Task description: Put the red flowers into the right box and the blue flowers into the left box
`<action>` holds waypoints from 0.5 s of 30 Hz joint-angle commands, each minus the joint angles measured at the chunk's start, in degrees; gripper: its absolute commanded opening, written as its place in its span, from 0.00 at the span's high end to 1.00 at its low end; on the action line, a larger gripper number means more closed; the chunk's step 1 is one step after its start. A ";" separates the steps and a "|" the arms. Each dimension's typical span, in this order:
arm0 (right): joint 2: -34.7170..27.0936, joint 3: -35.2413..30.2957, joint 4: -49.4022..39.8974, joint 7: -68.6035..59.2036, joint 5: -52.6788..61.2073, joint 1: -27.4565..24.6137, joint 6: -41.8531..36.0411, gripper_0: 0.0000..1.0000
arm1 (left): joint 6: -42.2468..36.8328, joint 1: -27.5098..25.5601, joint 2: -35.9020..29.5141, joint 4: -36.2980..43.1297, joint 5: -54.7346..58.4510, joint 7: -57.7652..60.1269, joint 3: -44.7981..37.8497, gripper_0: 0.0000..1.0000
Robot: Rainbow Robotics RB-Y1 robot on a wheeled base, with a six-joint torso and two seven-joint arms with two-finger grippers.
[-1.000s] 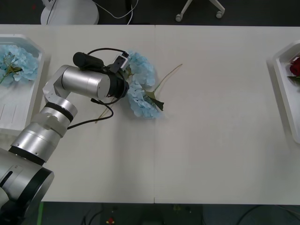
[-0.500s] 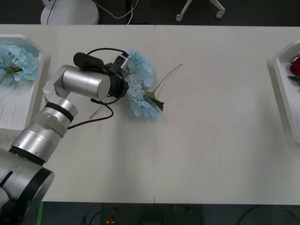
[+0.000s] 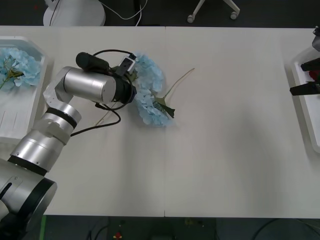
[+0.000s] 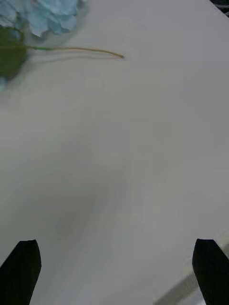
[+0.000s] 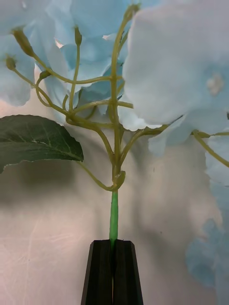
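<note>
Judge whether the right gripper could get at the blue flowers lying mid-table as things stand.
Probably yes: the right gripper is open over the right tray's edge, nothing between it and the blue flowers, though the left gripper already pinches one stem.

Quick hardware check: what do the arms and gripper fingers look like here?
Left arm: brushed silver cylindrical links with black joint rings, a black camera barrel on the wrist and black cables looping around it. The left gripper has flat black fingers, pressed together. The right gripper has matching black fingers set wide apart; in the front view it appears as dark shapes at the table's right edge.
</note>
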State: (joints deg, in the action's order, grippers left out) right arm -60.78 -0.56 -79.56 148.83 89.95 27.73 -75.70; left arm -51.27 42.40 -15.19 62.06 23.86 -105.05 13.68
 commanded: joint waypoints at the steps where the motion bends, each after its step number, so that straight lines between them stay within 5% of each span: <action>1: -3.03 0.64 -6.04 6.17 3.13 1.54 -1.29 0.08 | -11.75 -0.12 -3.10 12.74 3.48 2.84 -8.67 1.00; 7: -2.68 0.91 -11.32 6.17 3.22 1.45 -2.96 0.08 | -21.51 -0.91 -9.07 20.82 9.10 2.40 -18.95 1.00; 15: -1.80 3.90 -14.22 6.17 5.59 1.54 -2.08 0.08 | -15.44 -9.79 -18.48 21.88 22.90 -4.02 -34.77 1.00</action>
State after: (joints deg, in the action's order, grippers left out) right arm -60.88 2.01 -92.19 155.88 94.23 27.73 -78.27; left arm -69.15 37.05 -28.34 81.79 44.31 -105.12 -16.54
